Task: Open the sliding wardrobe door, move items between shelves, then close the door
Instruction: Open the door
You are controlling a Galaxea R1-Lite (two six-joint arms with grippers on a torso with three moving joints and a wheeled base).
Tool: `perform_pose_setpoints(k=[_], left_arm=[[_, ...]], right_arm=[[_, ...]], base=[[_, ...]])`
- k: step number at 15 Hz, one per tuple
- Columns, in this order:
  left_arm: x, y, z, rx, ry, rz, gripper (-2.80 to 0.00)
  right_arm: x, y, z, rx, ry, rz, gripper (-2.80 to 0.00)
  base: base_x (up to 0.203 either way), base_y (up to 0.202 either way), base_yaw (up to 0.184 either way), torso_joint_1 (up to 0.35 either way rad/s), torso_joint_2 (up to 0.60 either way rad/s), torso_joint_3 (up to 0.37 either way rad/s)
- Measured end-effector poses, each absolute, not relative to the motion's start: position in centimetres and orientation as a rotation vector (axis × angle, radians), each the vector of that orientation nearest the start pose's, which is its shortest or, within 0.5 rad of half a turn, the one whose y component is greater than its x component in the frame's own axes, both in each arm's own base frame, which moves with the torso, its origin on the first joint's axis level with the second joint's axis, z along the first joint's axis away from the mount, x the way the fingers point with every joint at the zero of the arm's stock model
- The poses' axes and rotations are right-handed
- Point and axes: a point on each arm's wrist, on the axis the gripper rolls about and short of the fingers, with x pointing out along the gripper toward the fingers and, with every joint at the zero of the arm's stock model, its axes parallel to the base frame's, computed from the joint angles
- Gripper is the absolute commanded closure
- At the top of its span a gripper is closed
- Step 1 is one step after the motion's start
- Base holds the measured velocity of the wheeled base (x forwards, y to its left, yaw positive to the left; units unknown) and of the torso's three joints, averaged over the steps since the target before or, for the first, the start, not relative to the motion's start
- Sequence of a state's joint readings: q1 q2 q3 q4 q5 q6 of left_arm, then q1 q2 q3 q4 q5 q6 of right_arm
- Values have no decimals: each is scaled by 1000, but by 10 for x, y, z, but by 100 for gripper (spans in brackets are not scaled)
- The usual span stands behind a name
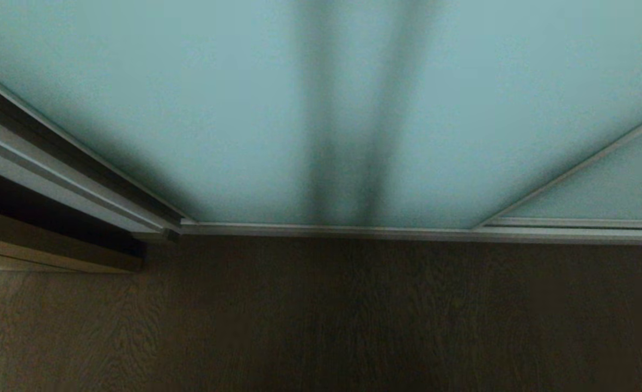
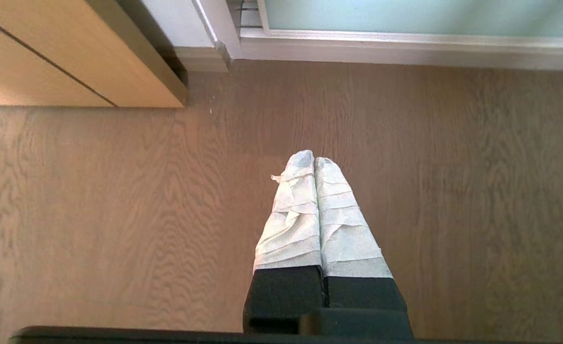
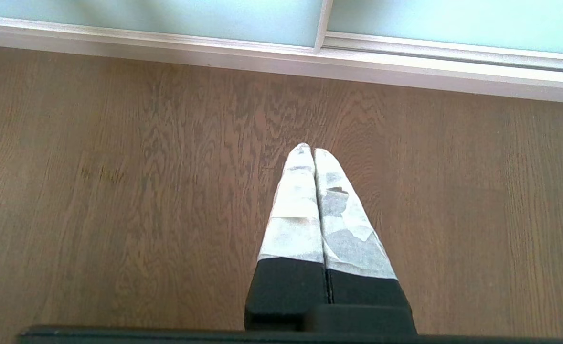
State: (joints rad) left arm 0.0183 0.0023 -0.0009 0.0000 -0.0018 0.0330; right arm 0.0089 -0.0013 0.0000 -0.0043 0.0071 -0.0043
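The left gripper (image 2: 314, 160) hangs over bare floor (image 2: 119, 215), its two taped fingers (image 2: 291, 210) pressed together with nothing between them. It points toward the door's bottom rail (image 2: 405, 48), which runs along the upper edge of the left wrist view, well apart from the fingertips. In the upper left of that view sits the corner of a beige cabinet (image 2: 47, 62), also clear of the gripper, with open floor on every side.

The right gripper (image 3: 308, 148) holds the same pose in its own view: taped fingers (image 3: 343, 224) clenched on nothing, aimed at the rail across the top, floor all round.

In the head view neither arm shows. The door (image 1: 190, 109) fills the upper half, a frosted blue-green panel standing upright and shut, its long axis vertical, its bottom edge meeting the rail in a level line across mid-frame. A second panel (image 1: 615, 185) overlaps it at the right. A dark gap and the cabinet edge lie at the left. Below the rail the floor is open.
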Motion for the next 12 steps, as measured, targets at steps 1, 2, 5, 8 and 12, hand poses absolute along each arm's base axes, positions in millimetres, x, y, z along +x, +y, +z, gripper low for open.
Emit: perform_pose_setpoints(k=[1,2,5,8,12], left_arm=[[-23,0,76,28,1,18,0],[-23,0,76,31,1,18,0],[-23,-1,75,80,10,-3,0],[-23,-1,75,81,11,-10,0],[-23,-1,75,33,5,5,0]], right_arm=[[-23,0,76,-4,-5,16,0],[-23,0,76,-4,-5,17,0],[-23,0,76,-4,-5,17,0],[-23,0,76,-4,-6,16,0],[-23,0,76,-4,-6,16,0]], base=[[0,0,0,0,0,0],[0,0,0,0,0,0],[0,0,0,0,0,0],[0,0,0,0,0,0],[0,0,0,0,0,0]])
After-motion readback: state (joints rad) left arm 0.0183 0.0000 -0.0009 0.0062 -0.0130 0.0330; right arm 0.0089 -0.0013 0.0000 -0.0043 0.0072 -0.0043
